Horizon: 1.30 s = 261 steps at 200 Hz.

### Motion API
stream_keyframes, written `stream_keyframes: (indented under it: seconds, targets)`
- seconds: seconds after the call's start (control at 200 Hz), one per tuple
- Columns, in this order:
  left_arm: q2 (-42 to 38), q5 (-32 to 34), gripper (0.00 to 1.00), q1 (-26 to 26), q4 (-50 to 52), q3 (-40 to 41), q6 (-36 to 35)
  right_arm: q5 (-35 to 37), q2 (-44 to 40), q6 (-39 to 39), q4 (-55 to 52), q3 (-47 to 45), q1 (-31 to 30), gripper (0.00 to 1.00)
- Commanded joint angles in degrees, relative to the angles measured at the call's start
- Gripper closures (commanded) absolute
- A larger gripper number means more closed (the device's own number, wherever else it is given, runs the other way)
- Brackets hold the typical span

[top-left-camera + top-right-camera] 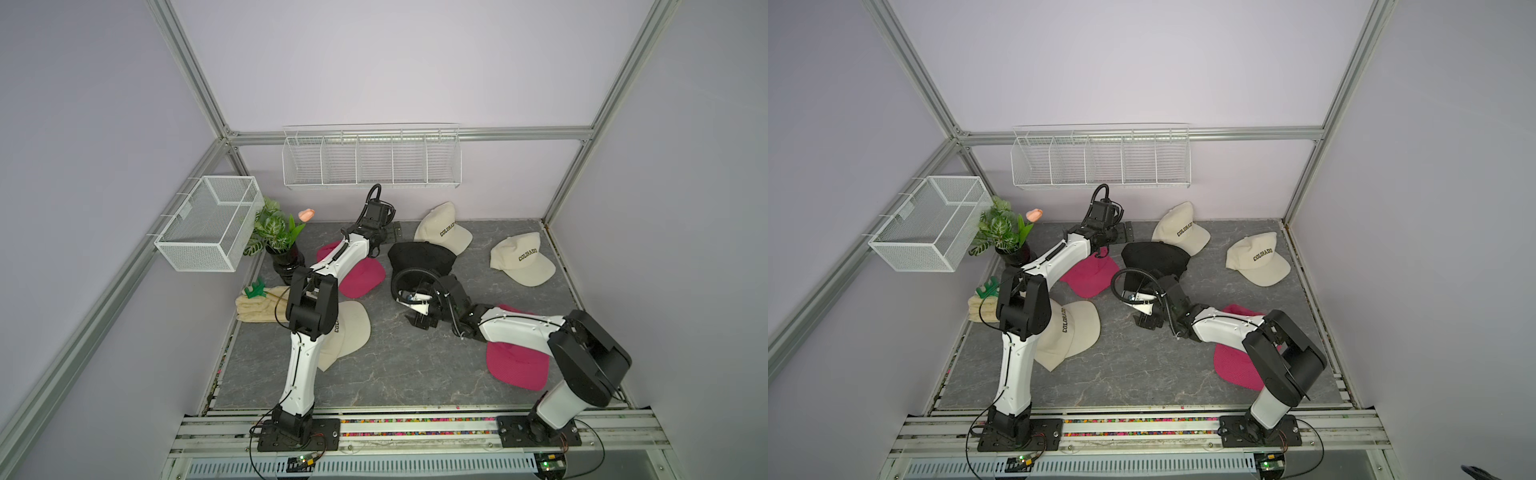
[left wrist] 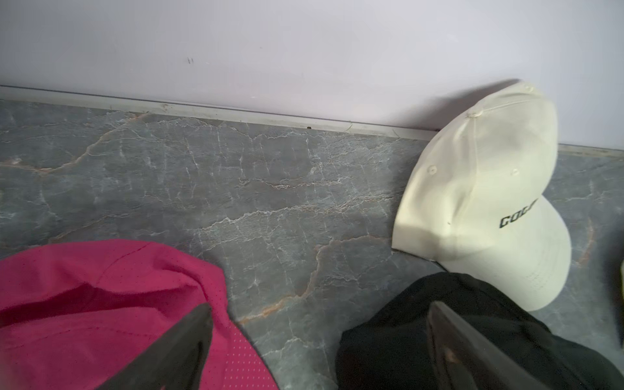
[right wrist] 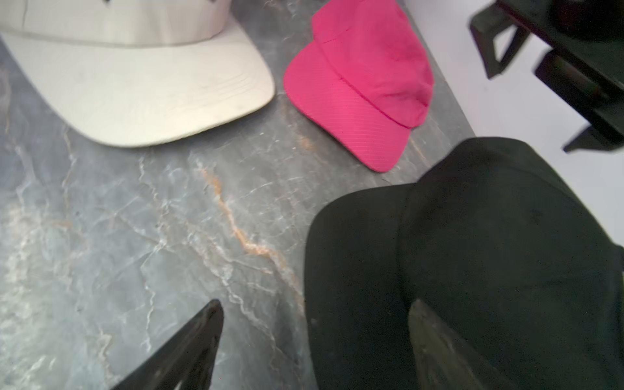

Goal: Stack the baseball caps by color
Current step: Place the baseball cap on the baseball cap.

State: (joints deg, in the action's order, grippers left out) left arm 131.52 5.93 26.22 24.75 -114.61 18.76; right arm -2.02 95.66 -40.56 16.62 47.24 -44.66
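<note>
1. a grey marbled table (image 1: 395, 374) in a pale-walled cell, seen from above, with two white-and-black robot arms reaching in from the near edge.
2. the black caps (image 1: 419, 257) lie as one dark mound at the back middle of the table. how many are layered in it cannot be counted. it looks like the black stack, gathered so that one colour shares one spot.
3. the left gripper (image 2: 320, 305) hovers near the back wall, jaws spread wide and empty, with one finger over a pink cap (image 2: 101, 304) and the other over the mound's edge.
4. the right gripper (image 3: 315, 304) sits low beside the mound's brim, jaws apart and holding nothing, probably moving in to grip the brim.
5. one cream cap (image 1: 442, 228) lettered "colorado" leans at the back wall, its brim touching the black mound. a second cream cap (image 1: 521, 259) lies off to the right, and a third cream cap (image 1: 349, 328) lies partly under the left arm.
6. a second pink cap (image 1: 515, 365) lies under the right arm, well apart from the first. pink and cream are not yet stacked.
</note>
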Motion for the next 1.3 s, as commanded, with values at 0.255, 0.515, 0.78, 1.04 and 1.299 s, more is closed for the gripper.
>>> stream_keyframes:
  seconds: [0.255, 0.515, 0.78, 1.04, 1.299]
  targets:
    - [14.4, -4.2, 0.0, -0.1, 6.3, -20.2, -5.4, 14.5, 9.2, -21.8, 7.8, 0.9, -2.7, 0.19]
    - [18.0, -6.1, 0.0, -0.1, 5.3, -23.5, -5.8, 24.4, 15.5, -25.2, 13.4, 4.1, -2.6, 0.34]
    - [18.6, -7.0, 0.0, 0.0, 6.5, -23.3, -6.6, 18.8, 10.0, -11.8, 4.5, 7.8, 0.9, 0.58]
    - [18.5, -6.9, 0.0, 0.0, 6.9, -22.9, -7.3, 15.1, 9.1, -7.5, -5.0, 10.2, 4.9, 0.64]
    - [14.5, -6.9, 0.0, -0.1, 8.3, -20.6, -8.7, 10.2, 13.2, -7.2, -14.3, 13.3, 6.7, 0.64]
